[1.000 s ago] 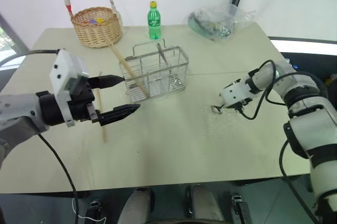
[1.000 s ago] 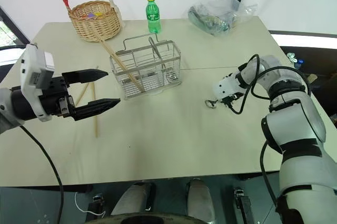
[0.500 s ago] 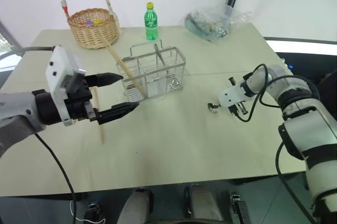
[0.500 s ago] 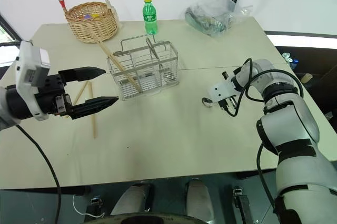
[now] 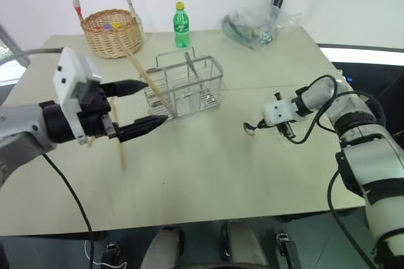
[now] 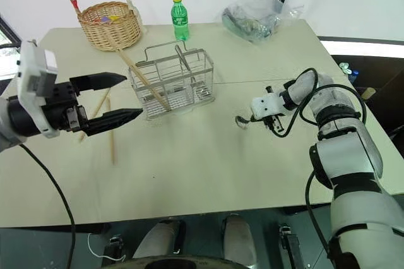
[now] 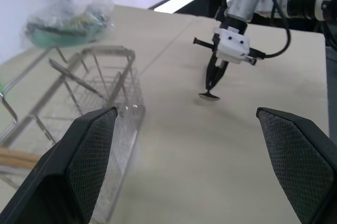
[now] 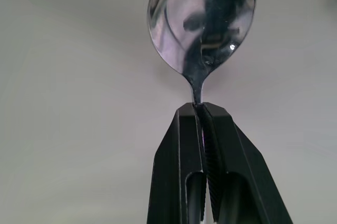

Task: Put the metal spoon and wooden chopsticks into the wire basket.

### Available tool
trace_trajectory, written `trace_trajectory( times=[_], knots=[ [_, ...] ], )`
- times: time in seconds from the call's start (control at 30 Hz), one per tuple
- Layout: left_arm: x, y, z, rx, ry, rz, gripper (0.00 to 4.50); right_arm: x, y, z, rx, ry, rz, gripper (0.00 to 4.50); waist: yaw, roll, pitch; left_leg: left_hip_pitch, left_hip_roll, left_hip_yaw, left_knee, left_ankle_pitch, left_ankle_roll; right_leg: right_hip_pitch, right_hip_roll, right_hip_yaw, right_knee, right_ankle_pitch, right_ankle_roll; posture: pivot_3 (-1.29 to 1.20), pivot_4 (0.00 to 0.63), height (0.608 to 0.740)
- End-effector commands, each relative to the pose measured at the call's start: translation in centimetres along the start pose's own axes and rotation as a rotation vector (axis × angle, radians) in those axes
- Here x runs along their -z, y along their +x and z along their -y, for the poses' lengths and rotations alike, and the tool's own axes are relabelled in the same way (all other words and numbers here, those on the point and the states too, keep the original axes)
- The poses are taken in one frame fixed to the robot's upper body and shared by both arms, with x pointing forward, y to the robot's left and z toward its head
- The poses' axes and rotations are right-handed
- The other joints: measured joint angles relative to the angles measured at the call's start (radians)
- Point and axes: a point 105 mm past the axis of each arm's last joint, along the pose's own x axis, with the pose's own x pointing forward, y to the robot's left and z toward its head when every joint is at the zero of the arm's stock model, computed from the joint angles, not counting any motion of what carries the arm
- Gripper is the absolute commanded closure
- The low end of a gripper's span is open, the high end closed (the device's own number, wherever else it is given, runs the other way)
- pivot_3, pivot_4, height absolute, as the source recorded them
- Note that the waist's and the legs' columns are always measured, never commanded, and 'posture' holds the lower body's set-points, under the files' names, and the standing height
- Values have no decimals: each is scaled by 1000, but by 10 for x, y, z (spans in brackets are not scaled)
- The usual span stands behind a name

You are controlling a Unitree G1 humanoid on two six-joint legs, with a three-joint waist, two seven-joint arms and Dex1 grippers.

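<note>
- Right gripper (image 6: 251,117) clamped tight on the metal spoon (image 8: 202,21), both black fingers (image 8: 181,145) pinched on the thin handle just behind the bowl.
- Spoon bowl out ahead of the fingertips, close over the table (image 5: 208,168), apparently just clear of it; contact not possible to tell.
- Judged light, stiff and slick: polished steel against narrow pads, prone to pivoting or slipping if swung fast. Grip so near the bowl leaves the rest of the handle hidden between the fingers, so tilt hard to check.
- Wire basket (image 5: 186,86) well apart from the right gripper, off toward the left arm's side; a carry across open table still needed, then a handle-down or bowl-down drop into one compartment.
- Left gripper (image 5: 136,108) spread wide, holding nothing, hovering just beside the near end of the basket.
- Wooden chopsticks: one (image 5: 146,81) leaning in the basket, top end slanting out toward the wicker basket (image 5: 112,31); at least one more (image 5: 119,146) flat on the table below the left gripper, partly hidden by it.
- Sticks judged very light, rigid, a bit rough, likely to roll; best pinched across the middle, from above, to keep balance.
- Thin mesh wall a likely snag for any long piece entering at a slant.
</note>
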Motion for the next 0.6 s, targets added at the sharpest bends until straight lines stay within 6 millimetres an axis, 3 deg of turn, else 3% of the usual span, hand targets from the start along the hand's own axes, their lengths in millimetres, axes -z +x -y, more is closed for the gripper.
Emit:
trace_trajectory(
  times=[0.03,0.17,0.3,0.43,0.6],
  knots=[
    [-11,-2,-10,-26,43,47,0,-62,-42,23,146,61,353,4445,3,0,0,0,0,-1,0,0,0,0,0,0,0,0,0,0,150,674],
    [-14,-3,-19,-42,49,61,0,-129,-82,24,225,228,675,4445,23,3,1,-2,2,-4,-1,0,0,-2,0,-1,0,0,0,0,150,674],
    [-13,-1,-26,-45,61,66,0,-172,-102,47,404,347,872,4445,30,2,1,-2,2,-3,-1,0,0,-3,-1,0,0,-1,-3,0,150,674],
    [-17,2,-28,-33,75,79,0,-180,-97,79,599,435,916,4445,32,0,0,-2,2,-3,0,0,0,-2,-1,0,-1,-1,-6,0,150,674],
    [-18,3,-28,-34,83,88,0,-161,-70,109,791,529,847,4445,34,0,0,-3,0,-3,0,0,1,-7,-1,0,-1,1,-2,0,150,674]
  ],
)
